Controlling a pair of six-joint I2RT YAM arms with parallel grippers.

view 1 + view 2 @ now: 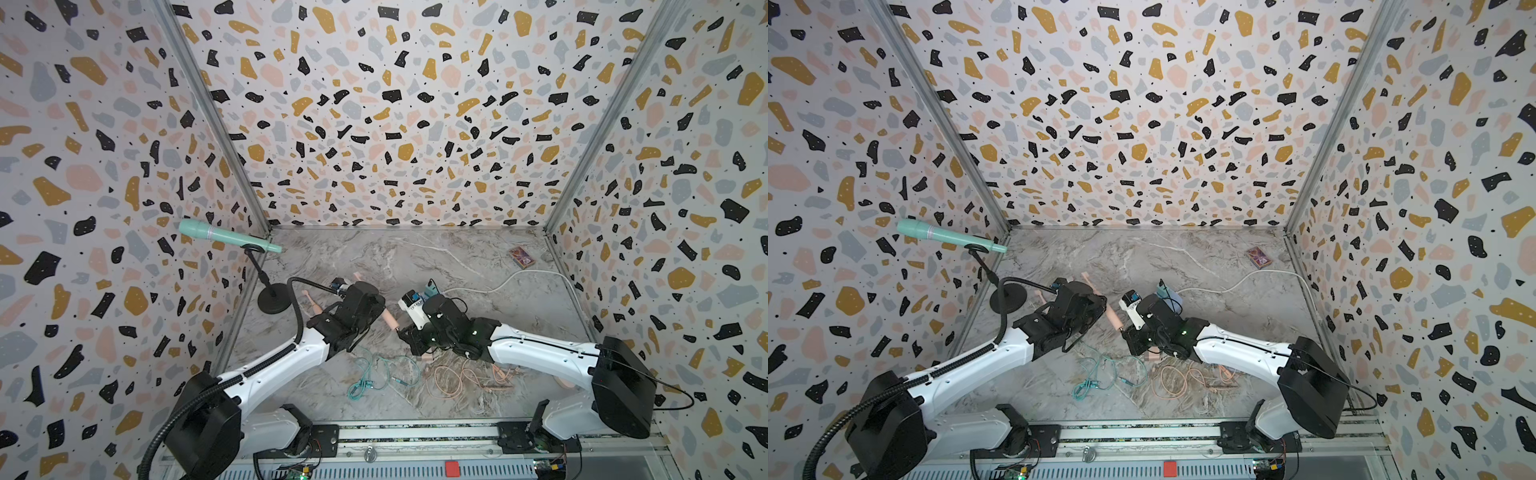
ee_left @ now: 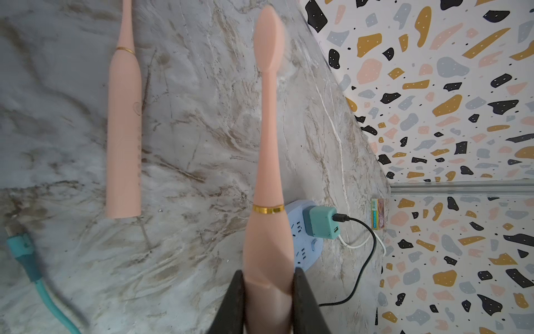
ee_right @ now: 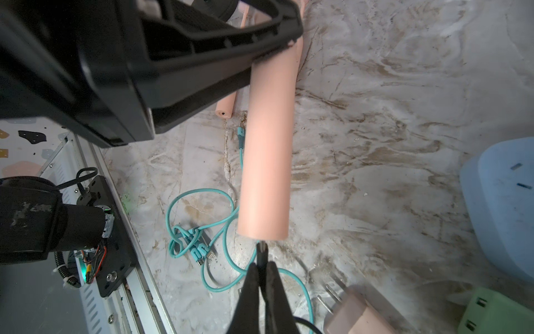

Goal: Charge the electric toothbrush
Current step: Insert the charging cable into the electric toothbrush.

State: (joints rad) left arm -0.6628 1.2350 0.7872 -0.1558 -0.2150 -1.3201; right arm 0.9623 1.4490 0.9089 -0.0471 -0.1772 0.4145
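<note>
My left gripper (image 2: 267,283) is shut on the thick handle of a pink electric toothbrush (image 2: 267,173), held above the marble table with its brush head pointing away from the wrist. In both top views the handle's base (image 1: 390,322) (image 1: 1113,319) sticks out toward the right arm. My right gripper (image 3: 261,269) is shut on the small black plug (image 3: 261,251) of a black cable. The plug's metal tip sits right at the toothbrush base (image 3: 263,231); whether it is inside cannot be told. The black cable (image 2: 364,260) runs to a teal charger (image 2: 322,221) in a light-blue power strip (image 2: 303,248).
A second pink toothbrush (image 2: 124,138) lies flat on the table. A tangled teal cable (image 3: 219,231), an orange cable (image 1: 461,380), a pink adapter (image 3: 355,315) and a green adapter (image 3: 497,315) lie near the front. A teal microphone on a stand (image 1: 224,235) stands at the left wall.
</note>
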